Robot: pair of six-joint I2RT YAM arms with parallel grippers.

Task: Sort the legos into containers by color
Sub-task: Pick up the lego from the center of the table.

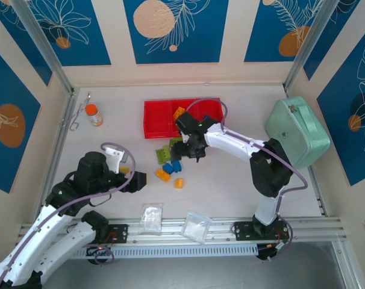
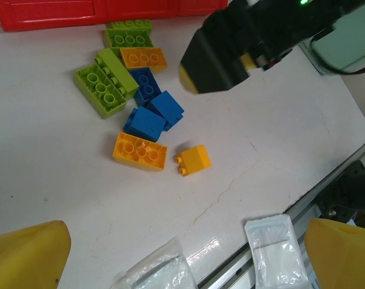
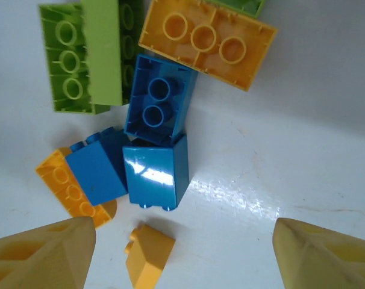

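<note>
Loose legos lie in a pile [image 1: 169,161] in front of the red tray [image 1: 157,120]. The pile holds lime green bricks [image 2: 104,84], blue bricks [image 2: 147,120], an orange one [image 2: 144,58], a yellow one [image 2: 140,150] and a small yellow one [image 2: 194,159]. One yellow brick [image 1: 179,112] lies in the tray's middle compartment. My right gripper [image 1: 193,155] hovers open over the pile. Its yellow fingers [image 3: 38,253] flank the small yellow brick [image 3: 149,256], with the blue bricks [image 3: 155,174] just beyond. My left gripper [image 1: 140,180] stands open to the pile's left, holding nothing.
Two clear plastic bags [image 1: 151,218] [image 1: 196,226] lie by the near rail. An orange-capped bottle [image 1: 94,114] stands at the back left. A mint-green case [image 1: 297,131] sits at the right, beside the right arm's elbow.
</note>
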